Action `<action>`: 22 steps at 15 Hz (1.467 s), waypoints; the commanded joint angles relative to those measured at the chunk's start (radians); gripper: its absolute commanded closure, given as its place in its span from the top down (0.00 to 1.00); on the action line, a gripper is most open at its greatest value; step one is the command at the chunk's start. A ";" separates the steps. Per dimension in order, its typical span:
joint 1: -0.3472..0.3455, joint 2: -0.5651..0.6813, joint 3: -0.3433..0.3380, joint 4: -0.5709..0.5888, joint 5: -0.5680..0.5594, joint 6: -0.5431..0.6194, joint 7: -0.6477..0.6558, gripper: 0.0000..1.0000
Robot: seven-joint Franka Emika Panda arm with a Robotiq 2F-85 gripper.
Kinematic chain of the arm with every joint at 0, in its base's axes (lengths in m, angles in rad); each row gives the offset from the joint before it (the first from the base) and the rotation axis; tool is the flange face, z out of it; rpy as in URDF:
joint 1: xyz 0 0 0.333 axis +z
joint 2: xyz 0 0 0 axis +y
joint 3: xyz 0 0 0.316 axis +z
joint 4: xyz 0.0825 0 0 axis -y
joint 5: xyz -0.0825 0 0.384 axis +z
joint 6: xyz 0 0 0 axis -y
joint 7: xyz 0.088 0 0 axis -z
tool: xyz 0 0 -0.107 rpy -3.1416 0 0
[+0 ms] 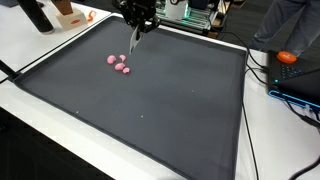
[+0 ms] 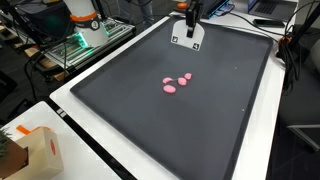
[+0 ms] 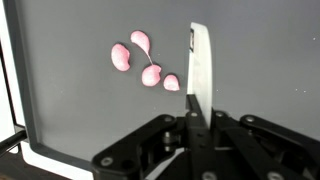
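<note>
Pinching a white blade [image 3: 200,60], the gripper [image 3: 196,120] hovers just beside the pink dough pieces [image 3: 151,76] on the dark mat [image 3: 80,110]; lowering the blade against them seems next.

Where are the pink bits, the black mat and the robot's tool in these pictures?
pink pieces [image 3: 151,75]: wrist view, on one piece in the cluster's middle.
black mat [image 1: 150,120]: in an exterior view, on its bare middle.
tool [image 1: 134,46]: in an exterior view, at its fingertips.
</note>
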State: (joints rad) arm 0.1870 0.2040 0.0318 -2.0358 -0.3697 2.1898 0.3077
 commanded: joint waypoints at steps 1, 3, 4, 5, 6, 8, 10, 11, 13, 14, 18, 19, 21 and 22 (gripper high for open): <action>0.024 0.078 0.014 0.093 -0.046 -0.113 0.054 0.01; 0.039 0.119 0.016 0.138 -0.058 -0.170 0.067 0.01; 0.047 0.144 0.016 0.163 -0.063 -0.196 0.070 0.01; 0.053 0.165 0.017 0.186 -0.063 -0.218 0.069 0.01; 0.060 0.188 0.016 0.209 -0.063 -0.239 0.069 0.01; 0.074 0.231 0.013 0.253 -0.065 -0.269 0.067 0.01; 0.084 0.268 0.009 0.294 -0.063 -0.293 0.062 0.01; 0.088 0.284 0.008 0.313 -0.062 -0.301 0.059 0.01; 0.097 0.313 0.002 0.350 -0.067 -0.320 0.057 0.01; 0.099 0.324 0.001 0.365 -0.065 -0.327 0.054 0.01; 0.102 0.369 -0.008 0.423 -0.060 -0.352 0.046 0.01; 0.103 0.379 -0.011 0.436 -0.060 -0.355 0.047 0.01; 0.099 0.400 -0.014 0.466 -0.051 -0.365 0.038 0.01; 0.096 0.409 -0.015 0.480 -0.042 -0.371 0.035 0.01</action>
State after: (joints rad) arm 0.2753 0.5699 0.0298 -1.6183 -0.4109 1.8626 0.3520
